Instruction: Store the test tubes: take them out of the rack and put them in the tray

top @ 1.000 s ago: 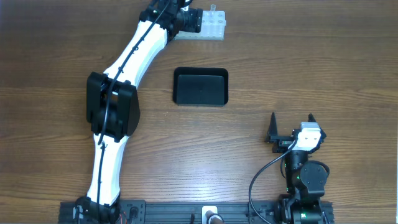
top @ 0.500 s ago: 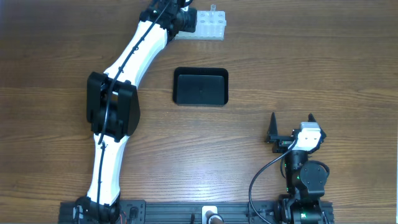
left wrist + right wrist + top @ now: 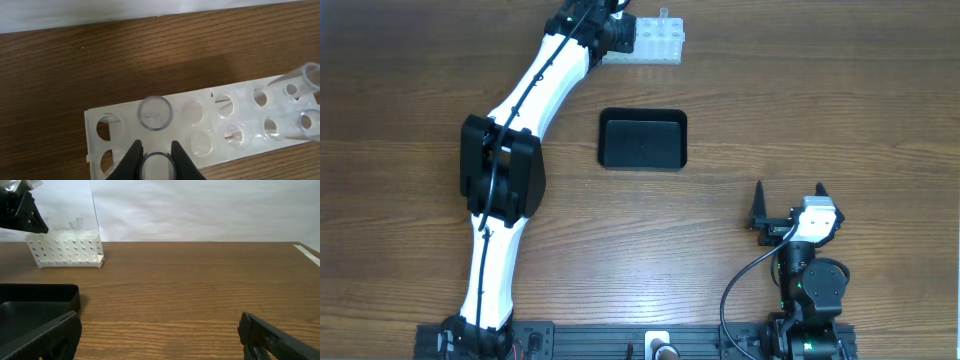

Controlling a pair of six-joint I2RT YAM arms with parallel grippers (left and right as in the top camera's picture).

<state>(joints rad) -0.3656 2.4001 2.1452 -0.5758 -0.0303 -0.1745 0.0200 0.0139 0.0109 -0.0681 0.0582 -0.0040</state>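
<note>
A white test tube rack [image 3: 658, 45] stands at the table's far edge, and the black tray [image 3: 643, 139] lies nearer the middle, with nothing in it. My left gripper [image 3: 620, 35] is at the rack's left end. In the left wrist view its fingers [image 3: 134, 156] are shut on the rim of a clear test tube [image 3: 157, 167] standing in the rack [image 3: 210, 125]. A second tube [image 3: 155, 113] stands one hole beyond, and two more tubes [image 3: 309, 80] sit at the other end. My right gripper [image 3: 790, 205] is open near its base, well away from the tray.
From the right wrist view, the rack [image 3: 65, 252] and the left gripper [image 3: 20, 210] are far off, with the tray [image 3: 35, 305] close by. Bare wooden table lies between the tray and the right arm.
My left gripper has shifted slightly to the left at the rack, which nudged a little. The right arm has kept still.
</note>
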